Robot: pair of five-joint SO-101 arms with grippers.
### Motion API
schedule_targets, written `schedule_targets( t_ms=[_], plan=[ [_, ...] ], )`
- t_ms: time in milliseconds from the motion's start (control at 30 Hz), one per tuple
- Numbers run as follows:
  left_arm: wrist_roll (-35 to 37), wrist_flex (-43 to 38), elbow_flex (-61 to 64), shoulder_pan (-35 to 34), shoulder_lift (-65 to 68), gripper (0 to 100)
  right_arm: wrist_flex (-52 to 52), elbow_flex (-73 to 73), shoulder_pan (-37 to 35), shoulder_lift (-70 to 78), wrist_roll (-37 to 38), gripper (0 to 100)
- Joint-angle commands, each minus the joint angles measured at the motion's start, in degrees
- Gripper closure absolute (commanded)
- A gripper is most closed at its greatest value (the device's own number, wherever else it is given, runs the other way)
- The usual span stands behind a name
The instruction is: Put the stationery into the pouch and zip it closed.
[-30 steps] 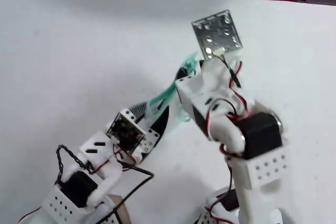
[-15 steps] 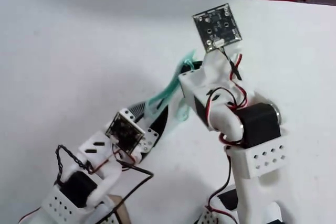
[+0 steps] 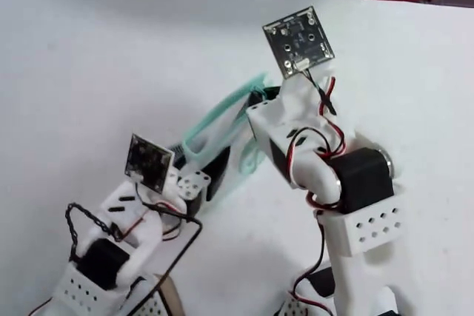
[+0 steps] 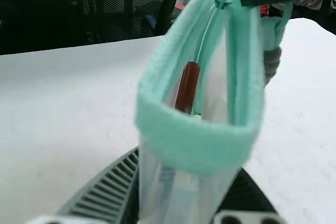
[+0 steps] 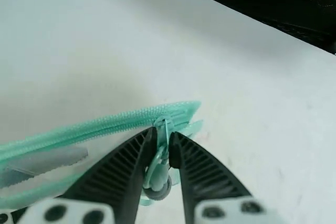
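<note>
Pouch (image 3: 222,120), brown pen (image 4: 186,85) inside, is stretched between us. Our left gripper (image 4: 181,203) clamps one end; our right gripper (image 5: 161,144) pinches the zipper pull (image 5: 156,182).

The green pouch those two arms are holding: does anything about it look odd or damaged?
Nothing looks damaged. The translucent mint-green zip pouch is held stretched between both grippers, its mouth gaping wide at the left gripper's end, a reddish-brown pen inside. The right gripper pinches the zip pull.
</note>
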Motion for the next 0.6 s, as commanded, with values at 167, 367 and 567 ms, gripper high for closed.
schedule_targets(
  t_ms=[167,367,567],
  plan=[
    [0.8,1.8,4.1,-1.4,-16.6,86,0.3,-1.7,0.1,-0.8,0.6,97.9],
    [-2.0,-3.4,6.3,-0.9,-15.7,97,0.4,-1.7,0.0,-0.8,2.6,97.9],
    [-2.5,-5.9,9.1,4.5,-15.7,98,2.0,-1.8,-2.1,-0.8,3.8,97.9]
  ],
)
